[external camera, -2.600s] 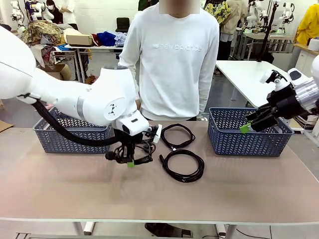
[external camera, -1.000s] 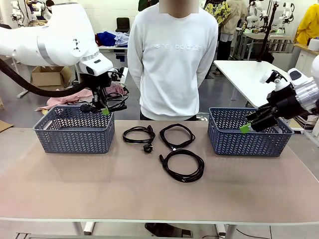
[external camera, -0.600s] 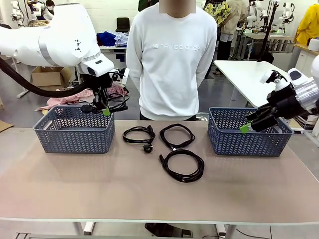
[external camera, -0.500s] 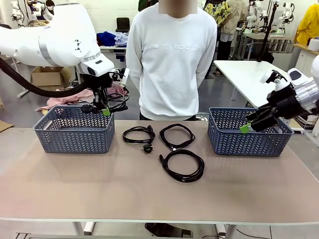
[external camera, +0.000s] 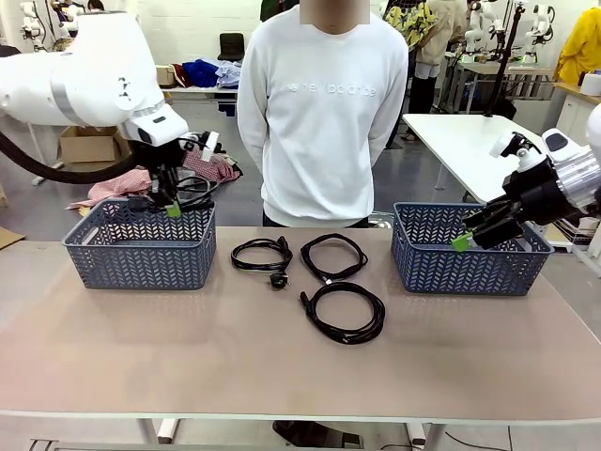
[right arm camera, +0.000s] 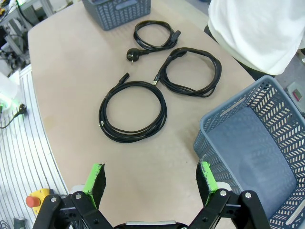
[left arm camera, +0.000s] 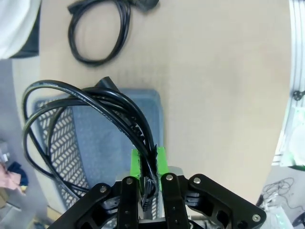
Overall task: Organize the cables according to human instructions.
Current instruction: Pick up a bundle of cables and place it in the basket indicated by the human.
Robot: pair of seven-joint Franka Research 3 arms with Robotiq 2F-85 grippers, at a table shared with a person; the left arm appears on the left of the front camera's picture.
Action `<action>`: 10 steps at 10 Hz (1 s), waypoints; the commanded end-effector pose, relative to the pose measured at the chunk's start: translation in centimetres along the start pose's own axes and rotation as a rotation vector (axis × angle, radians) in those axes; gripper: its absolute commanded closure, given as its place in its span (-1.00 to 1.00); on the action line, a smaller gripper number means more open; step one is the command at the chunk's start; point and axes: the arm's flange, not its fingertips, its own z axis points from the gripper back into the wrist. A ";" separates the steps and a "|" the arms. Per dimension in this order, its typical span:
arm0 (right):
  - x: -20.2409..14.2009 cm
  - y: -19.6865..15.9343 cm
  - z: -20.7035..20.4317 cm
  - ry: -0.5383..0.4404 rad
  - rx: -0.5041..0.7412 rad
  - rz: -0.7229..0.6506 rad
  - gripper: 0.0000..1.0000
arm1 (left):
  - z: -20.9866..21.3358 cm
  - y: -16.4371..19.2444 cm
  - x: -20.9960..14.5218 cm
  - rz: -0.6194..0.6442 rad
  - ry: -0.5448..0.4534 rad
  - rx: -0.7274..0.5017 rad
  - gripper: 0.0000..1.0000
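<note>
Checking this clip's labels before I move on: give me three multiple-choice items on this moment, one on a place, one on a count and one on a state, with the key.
1. Where is the held cable in the left hand?
A. Above the left basket
B. On the floor
C. In the person's grasp

2. How many loose cables lie on the table?
A. Two
B. Three
C. Four

3. The right hand is:
A. Open and empty
B. Shut on a cable
C. Shut on a basket rim

Key:
1 A, the coil hangs from the shut jaws over that basket.
2 B, three separate coils lie there.
3 A, its jaws stand wide apart with nothing between them.
</note>
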 end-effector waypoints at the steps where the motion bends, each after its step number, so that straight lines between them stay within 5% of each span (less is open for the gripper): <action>1: 0.0 -0.4 -0.2 -0.029 0.012 0.020 -1.00 | 0.0 0.2 -2.2 -0.037 0.022 0.019 0.69; 10: 0.0 -0.4 -0.2 -0.029 0.012 0.020 -1.00 | -5.0 3.9 -7.1 -0.005 0.036 0.000 0.69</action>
